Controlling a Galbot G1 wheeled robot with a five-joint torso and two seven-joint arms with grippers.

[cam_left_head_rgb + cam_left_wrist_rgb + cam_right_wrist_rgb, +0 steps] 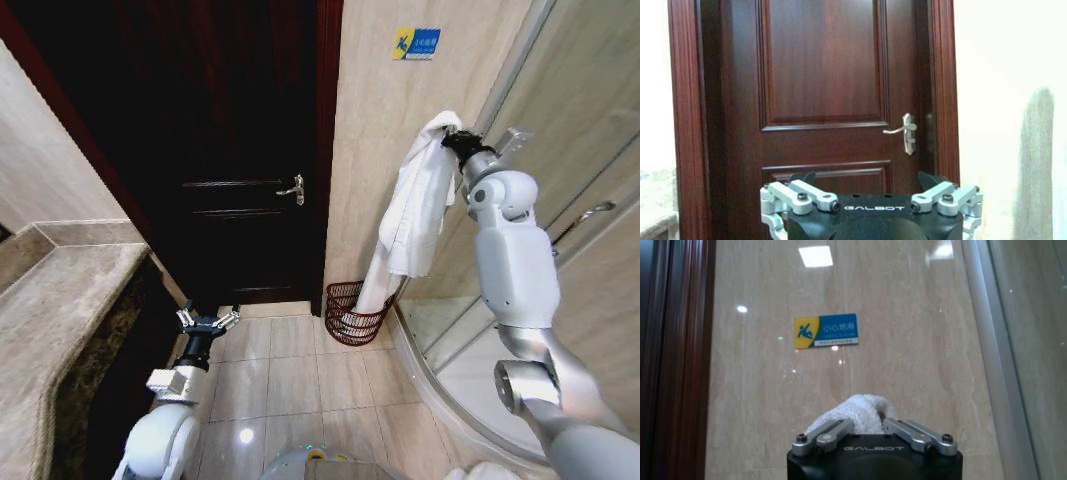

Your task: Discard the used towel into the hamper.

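**Right claw holds towel raised above hamper; left arm idle**

At the far left, a stone-topped counter (60, 300) runs along the wall. Just beside its end, the left claw (208, 322) is held low, pointing at the dark wooden door (230, 150). Its fingers (803, 195) are spread apart and grip nothing. The left wrist view faces the door panel and its metal lever handle (905, 131).

To the right of the door frame, the hamper (355, 313) stands on the tiled floor (290, 380) against the beige wall, beside the curved base of the glass shower enclosure (590, 120). A blue and yellow sign (416, 43) is fixed high on the wall.

The white towel (415, 205) hangs lengthwise in front of the wall. Its lower end reaches down into the hamper opening.

The right claw (455, 140) is raised high and is closed on the top of the towel. In the right wrist view, a bunch of towel cloth (857, 412) sits pinched between the fingers (830, 432), with the sign on the wall ahead
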